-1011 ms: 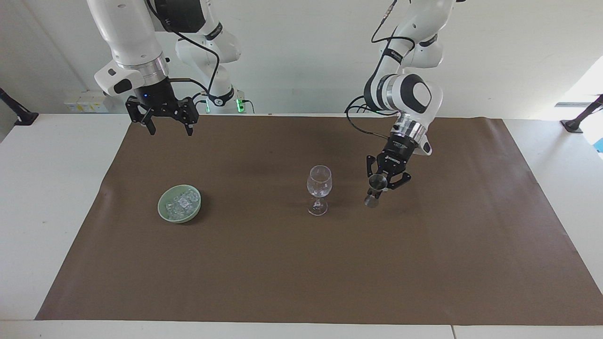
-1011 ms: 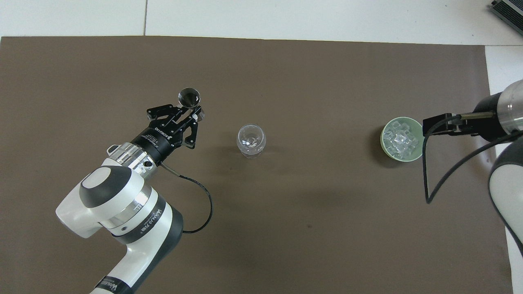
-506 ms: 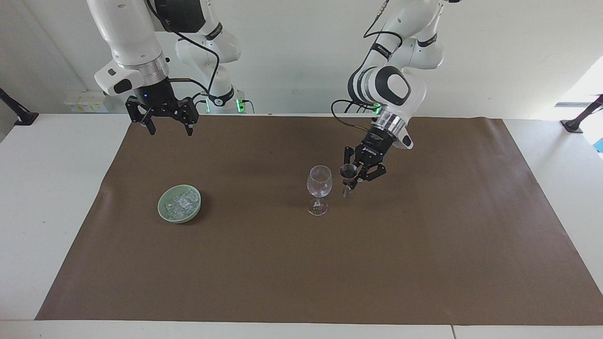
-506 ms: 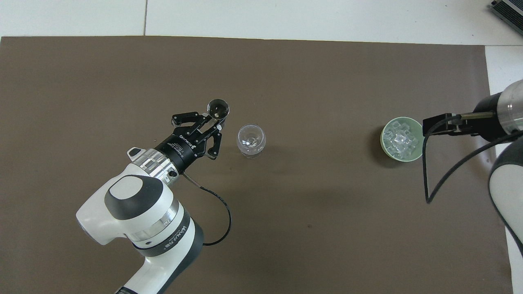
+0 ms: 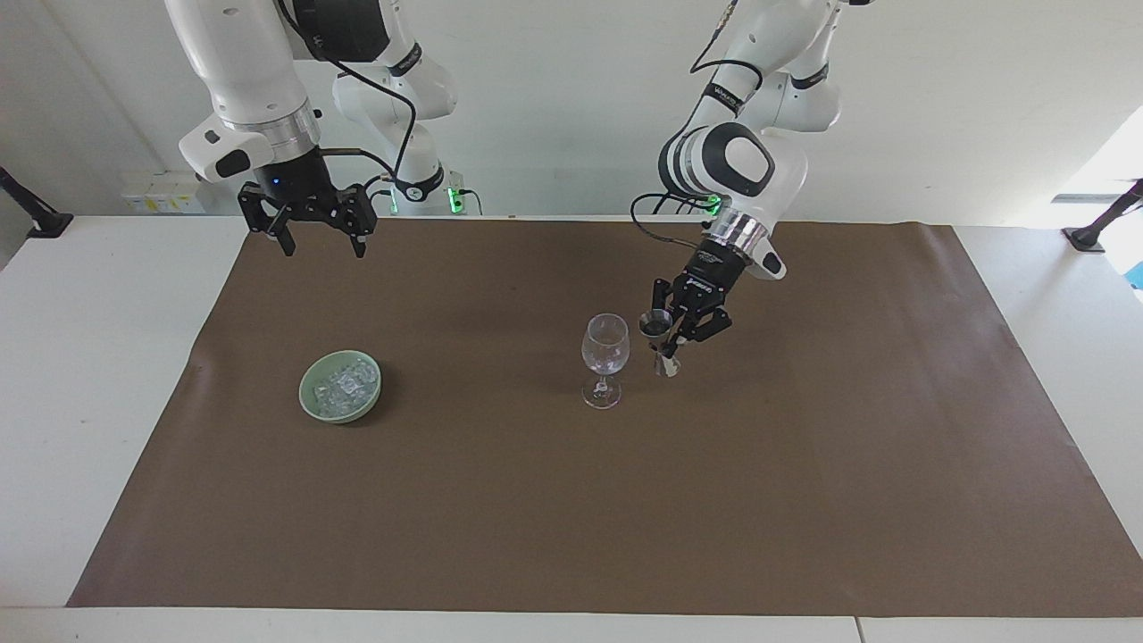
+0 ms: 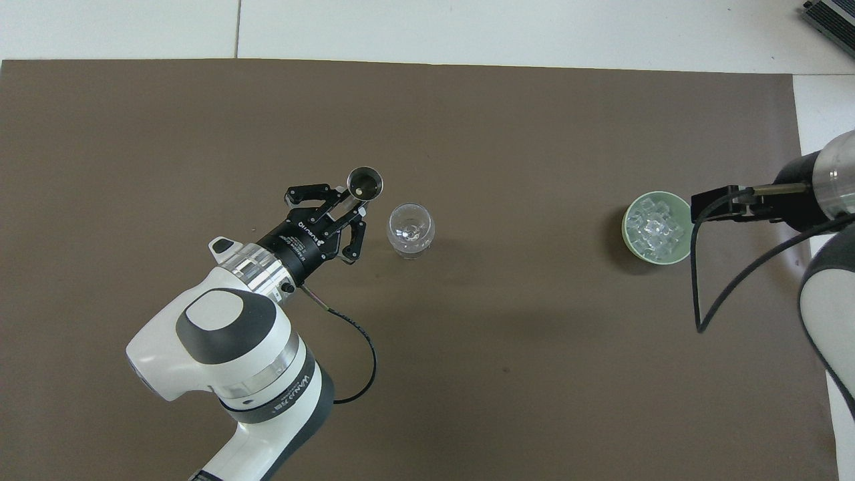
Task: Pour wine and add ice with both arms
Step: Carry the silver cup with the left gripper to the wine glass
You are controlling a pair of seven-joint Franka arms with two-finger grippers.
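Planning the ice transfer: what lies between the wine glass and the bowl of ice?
Only bare brown mat between wine glass and ice bowl, per the overhead view.

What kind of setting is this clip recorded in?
Most likely a robotics lab bench rather than a real bar: two white arms mounted at a white table, a plain brown paper sheet as the work surface, and only a wine glass, a metal jigger and a green bowl of ice as props.

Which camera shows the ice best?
The overhead view: it looks straight into the green bowl, so the ice shows as separate chunks. The facing view shows the ice only slantwise, as a glinting heap.
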